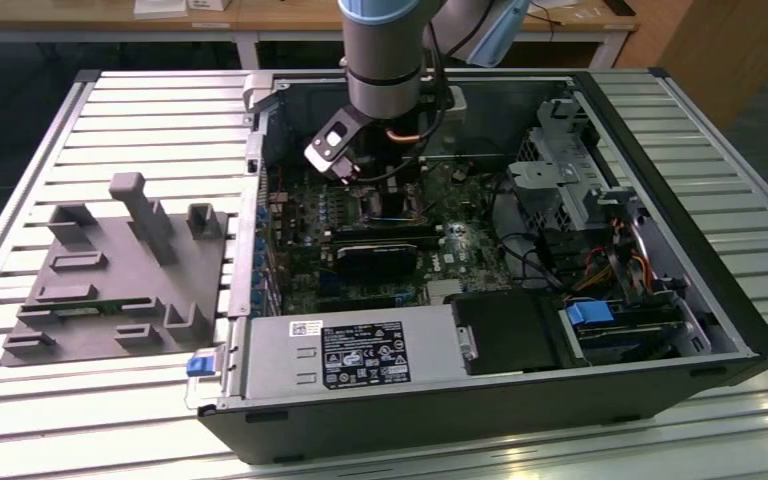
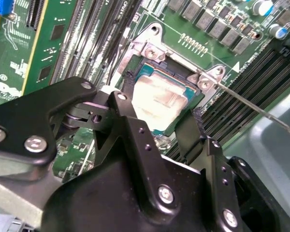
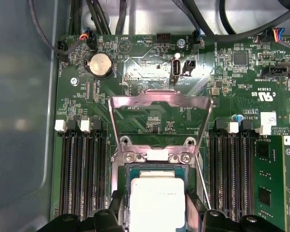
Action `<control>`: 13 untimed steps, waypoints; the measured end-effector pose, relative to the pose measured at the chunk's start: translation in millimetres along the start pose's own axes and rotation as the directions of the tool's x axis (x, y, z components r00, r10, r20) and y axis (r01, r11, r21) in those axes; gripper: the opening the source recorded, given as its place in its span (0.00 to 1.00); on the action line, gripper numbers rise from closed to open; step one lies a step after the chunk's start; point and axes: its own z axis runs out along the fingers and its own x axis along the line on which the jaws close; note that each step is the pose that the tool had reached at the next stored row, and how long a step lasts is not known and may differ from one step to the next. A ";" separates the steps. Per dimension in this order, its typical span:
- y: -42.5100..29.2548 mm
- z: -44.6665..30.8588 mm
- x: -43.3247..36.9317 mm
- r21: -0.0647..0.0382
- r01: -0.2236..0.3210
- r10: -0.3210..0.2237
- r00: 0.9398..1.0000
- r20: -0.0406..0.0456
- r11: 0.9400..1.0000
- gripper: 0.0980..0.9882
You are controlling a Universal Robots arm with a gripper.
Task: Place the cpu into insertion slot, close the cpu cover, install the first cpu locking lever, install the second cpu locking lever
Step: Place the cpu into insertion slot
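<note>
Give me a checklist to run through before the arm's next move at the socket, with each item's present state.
1. cpu sits square within the insertion slot: ok.
2. cpu fully seated flat: cannot tell.
3. cpu cover swung up, off the slot: ok.
4. Wire locking lever unlatched, beside the slot: ok.
5. gripper centred at the cpu: ok.

1. Open desktop PC case [image 1: 704, 330] lying on a slatted metal table [image 1: 157, 110].
2. Grey plastic fixture [image 1: 111, 275] sits at the exterior view's left of it.
3. Labelled power supply [image 1: 344, 358], coin cell battery [image 3: 100, 65] and black memory slots [image 3: 82, 169] inside.
</note>
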 end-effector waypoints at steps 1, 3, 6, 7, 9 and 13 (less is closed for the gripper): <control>0.2 0.0 0.0 0.000 0.000 0.000 1.000 0.000 1.000 0.58; 0.4 0.1 0.0 0.000 0.000 0.000 1.000 0.000 1.000 0.58; 0.8 0.1 0.0 0.000 0.000 0.000 1.000 0.000 1.000 0.58; 0.9 0.1 0.0 0.000 0.000 0.000 1.000 0.000 1.000 0.58; 1.1 -0.1 0.0 0.000 0.000 0.000 1.000 0.001 1.000 0.49; 1.6 0.1 0.0 0.000 0.000 0.000 1.000 0.000 1.000 0.48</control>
